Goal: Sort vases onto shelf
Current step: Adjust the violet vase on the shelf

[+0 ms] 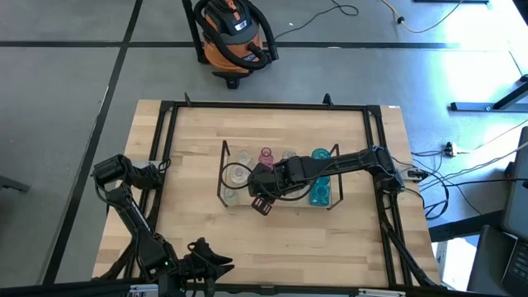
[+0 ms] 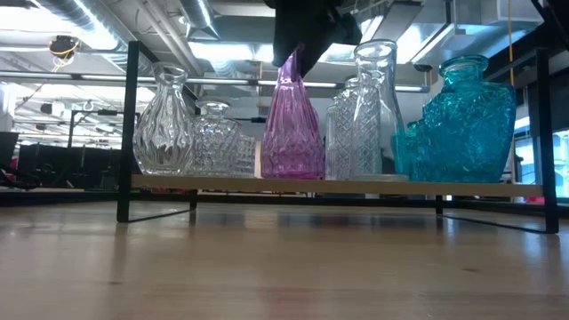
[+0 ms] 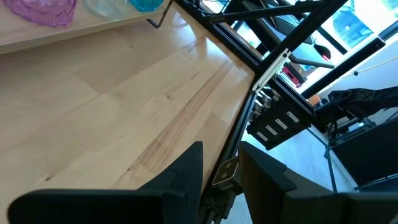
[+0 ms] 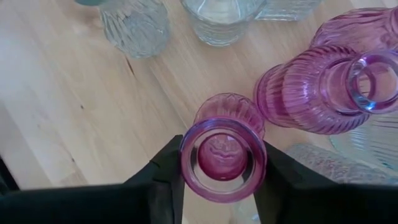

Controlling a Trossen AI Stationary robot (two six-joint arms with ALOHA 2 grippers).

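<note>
- The right claw [image 4: 222, 171] pinched a pink vase [image 4: 222, 155] by its neck rim, one dark finger [image 4: 166, 174] pressed to each side of the flared mouth.
- That pink vase stood upright with its long axis vertical: the right wrist view looked straight down its open mouth at the ribbed body below.
- It was translucent pink glass with vertical ribs, a narrow neck and a thick round lip.
- In the high view the right claw [image 1: 266, 183] hung over the middle of the shelf [image 1: 224, 169], which sat near the centre of the table [image 1: 198, 231].
- In the low view the pink vase [image 2: 292, 124] rose among the others on the shelf base, its neck hidden by the dark claw above it.
- A second pink vase [image 4: 329, 87], also ribbed and upright, stood just beside the held one.
- Clear cut-glass vases [image 2: 164, 120] stood at one end of the shelf and a teal vase [image 2: 467, 120] at the other, all upright.
- The left claw [image 3: 217, 177] waited at the table's near left corner, its fingers slightly apart and holding nothing.
</note>
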